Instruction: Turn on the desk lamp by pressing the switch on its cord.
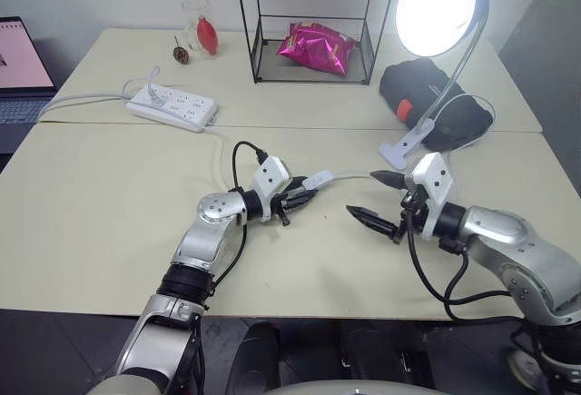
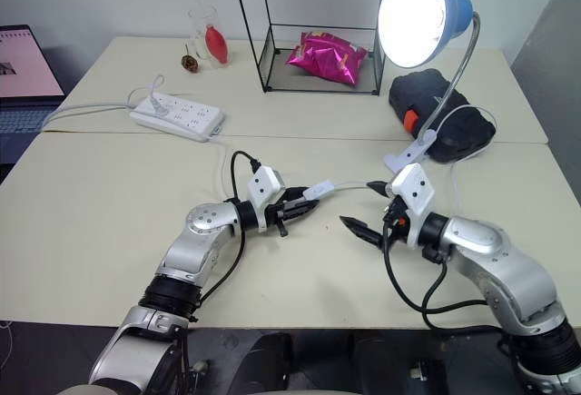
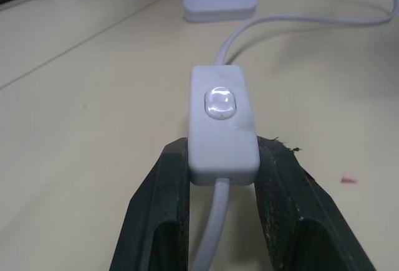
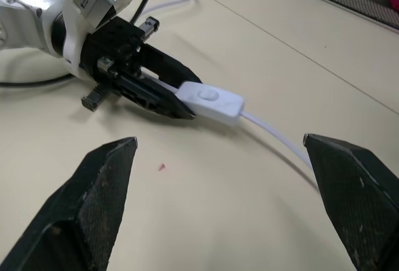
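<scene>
- Lamp (image 1: 438, 6) is glowing bright at the back right of the bench (image 1: 109, 222), so the press looks already done; its blue round shade is sitting on a curved silver gooseneck above a white clip base.
- Power strip (image 1: 172, 107), white and boxy, is lying at the back left, with the thin white cord (image 1: 349, 175) curving from that side toward the middle.
- Left tool (image 1: 302, 199) is gripping the near end of the switch (image 3: 222, 118), black fingers (image 3: 163, 202) closed on its sides, holding it just above the matte beige top.
- Switch is a smooth white oblong with a glossy rounded button, sitting between the two arms near the front middle.
- Right tool (image 1: 379, 197) is hanging just right of the switch, its pointed black fingers spread wide and gripping nothing.
- Judging the step: with the light on, the left tool should be lowering the switch flat and releasing gently so the slick casing is not flicking or the cord tugging the clip.
- Black bag (image 1: 434, 95) is slumping softly behind the clip.
</scene>
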You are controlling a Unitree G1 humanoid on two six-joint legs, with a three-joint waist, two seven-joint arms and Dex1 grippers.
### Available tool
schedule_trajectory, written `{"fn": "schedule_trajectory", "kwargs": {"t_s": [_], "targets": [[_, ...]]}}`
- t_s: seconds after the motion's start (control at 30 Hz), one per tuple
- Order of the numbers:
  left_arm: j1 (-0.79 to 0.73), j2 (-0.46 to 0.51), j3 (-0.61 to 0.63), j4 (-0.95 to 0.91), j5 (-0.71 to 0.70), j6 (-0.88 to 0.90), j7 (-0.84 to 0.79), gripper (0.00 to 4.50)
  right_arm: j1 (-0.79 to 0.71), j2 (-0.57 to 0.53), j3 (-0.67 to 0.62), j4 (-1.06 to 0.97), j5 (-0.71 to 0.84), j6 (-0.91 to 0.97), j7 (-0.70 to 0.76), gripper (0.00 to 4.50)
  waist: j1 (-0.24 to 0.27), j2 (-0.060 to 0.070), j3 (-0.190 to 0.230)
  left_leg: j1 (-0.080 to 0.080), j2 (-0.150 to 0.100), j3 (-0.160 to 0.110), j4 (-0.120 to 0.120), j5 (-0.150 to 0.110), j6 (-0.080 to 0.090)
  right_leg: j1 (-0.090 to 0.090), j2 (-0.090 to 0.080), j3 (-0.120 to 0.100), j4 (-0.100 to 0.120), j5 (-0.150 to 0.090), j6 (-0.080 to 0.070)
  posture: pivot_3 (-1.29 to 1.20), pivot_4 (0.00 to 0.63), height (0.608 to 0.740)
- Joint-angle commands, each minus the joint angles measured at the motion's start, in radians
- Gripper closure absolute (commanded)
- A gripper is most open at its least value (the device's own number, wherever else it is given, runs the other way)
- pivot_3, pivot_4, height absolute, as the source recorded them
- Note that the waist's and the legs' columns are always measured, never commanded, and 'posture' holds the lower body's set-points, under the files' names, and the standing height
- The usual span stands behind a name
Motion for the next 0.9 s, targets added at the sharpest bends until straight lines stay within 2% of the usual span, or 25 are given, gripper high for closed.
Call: {"fn": "schedule_trajectory", "kwargs": {"t_s": [0.03,0.3,0.37,0.4,0.5,0.63,0.73,0.8,0.9], "targets": [[-0.023,-0.002,-0.012,0.009,0.02,-0.036,-0.005,3.41,-0.012,-0.021,-0.02,-0.005,-0.033,-0.049,0.065,0.0,-0.001,0.0,0.0,0.0,0.0,0.0,0.0,0.0,0.0,0.0,0.0,0.0,0.0,0.0,0.0,0.0,0.15,0.74],[-0.026,-0.009,-0.018,0.029,0.034,-0.029,-0.002,3.41,-0.001,-0.03,-0.022,0.0,-0.066,-0.056,0.132,0.0,0.0,0.0,0.0,0.0,0.0,-0.001,0.001,0.0,0.0,0.001,0.0,0.0,0.001,0.0,0.0,0.0,0.15,0.74],[-0.026,-0.009,-0.017,0.03,0.034,-0.025,-0.002,2.7,0.003,-0.028,-0.025,0.002,-0.076,-0.059,0.141,0.0,0.0,0.0,0.0,0.001,0.0,-0.001,0.001,0.0,0.0,0.001,0.0,0.0,0.001,0.0,0.0,0.0,0.15,0.74],[-0.027,-0.008,-0.018,0.031,0.034,-0.022,-0.004,2.64,0.003,-0.026,-0.027,0.003,-0.08,-0.059,0.144,0.0,0.0,0.0,0.0,0.001,0.0,-0.001,0.001,0.0,0.0,0.001,0.0,0.0,0.001,0.0,0.0,0.0,0.15,0.74],[-0.025,-0.004,-0.016,0.028,0.031,-0.022,-0.011,1.85,0.004,-0.027,-0.032,0.005,-0.087,-0.059,0.155,0.0,0.0,0.0,0.0,0.001,0.0,-0.001,0.001,0.0,0.0,0.002,0.0,-0.001,0.001,0.0,0.0,0.0,0.15,0.74],[-0.023,0.005,-0.003,0.012,0.019,-0.022,-0.015,1.1,0.002,-0.033,-0.04,0.012,-0.095,-0.061,0.17,0.0,0.0,0.0,0.0,0.001,0.0,-0.001,0.001,0.0,0.0,0.002,0.0,-0.001,0.001,0.0,0.0,0.0,0.15,0.74],[-0.005,0.028,0.032,-0.07,-0.011,-0.007,-0.012,0.34,0.0,-0.04,-0.058,0.016,-0.099,-0.061,0.186,0.0,-0.001,0.0,0.0,0.001,0.0,-0.001,0.001,0.0,0.0,0.002,0.0,-0.001,0.001,0.0,0.0,0.0,0.15,0.74],[0.023,0.063,0.07,-0.176,-0.043,0.033,-0.012,0.03,0.002,-0.049,-0.078,0.021,-0.101,-0.067,0.199,0.0,-0.001,0.0,0.0,0.001,0.0,-0.001,0.001,0.0,0.0,0.002,0.0,-0.001,0.001,0.0,0.0,0.0,0.15,0.74],[0.075,0.125,0.136,-0.348,-0.09,0.134,0.006,0.03,0.01,-0.061,-0.109,0.034,-0.102,-0.085,0.218,0.0,-0.002,0.0,0.0,0.001,0.0,-0.001,0.001,0.0,0.0,0.002,0.0,-0.001,0.001,0.0,0.0,0.0,0.15,0.74]]}}
